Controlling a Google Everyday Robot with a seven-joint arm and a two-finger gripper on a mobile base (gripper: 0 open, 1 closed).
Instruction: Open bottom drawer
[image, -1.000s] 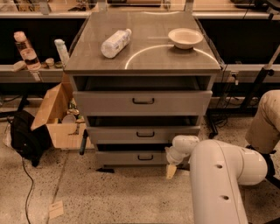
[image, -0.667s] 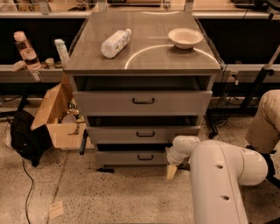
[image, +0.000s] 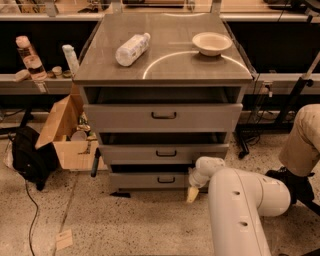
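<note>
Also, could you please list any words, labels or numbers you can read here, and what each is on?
Nothing here can be read.
Bottle lying on the cabinet top: label too blurred to read.
Bottle on the left shelf: label too blurred to read.
The hand, beside the right end of the bottom drawer: no marking visible.

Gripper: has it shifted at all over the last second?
No. The gripper sits in the same spot, low at the right end of the bottom drawer.
</note>
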